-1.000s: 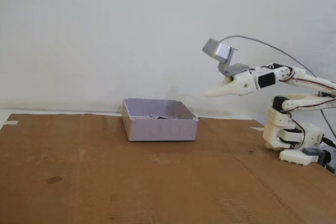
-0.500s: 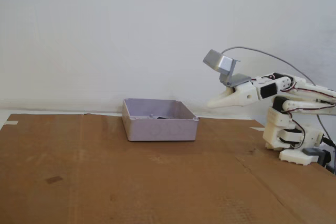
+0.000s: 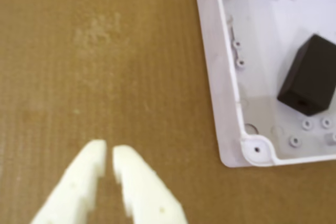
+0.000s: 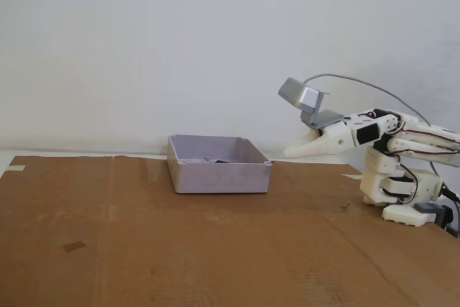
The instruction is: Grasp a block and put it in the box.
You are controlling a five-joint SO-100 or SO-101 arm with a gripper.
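Arm is lowering and pulling back right of the box (image 4: 219, 172); jaws nearly clenched, empty; block (image 3: 308, 75) is already lying inside, so just keep retreating clear

Fixed view: low, side-on across the cardboard table (image 4: 215, 249), facing the far wall, arm at right | Wrist view: rides the arm, looking close and straight down | Shared: the box (image 4: 219, 175) (image 3: 226, 77).

Plain white wall (image 4: 144, 48), cardboard tabletop (image 4: 180, 249)
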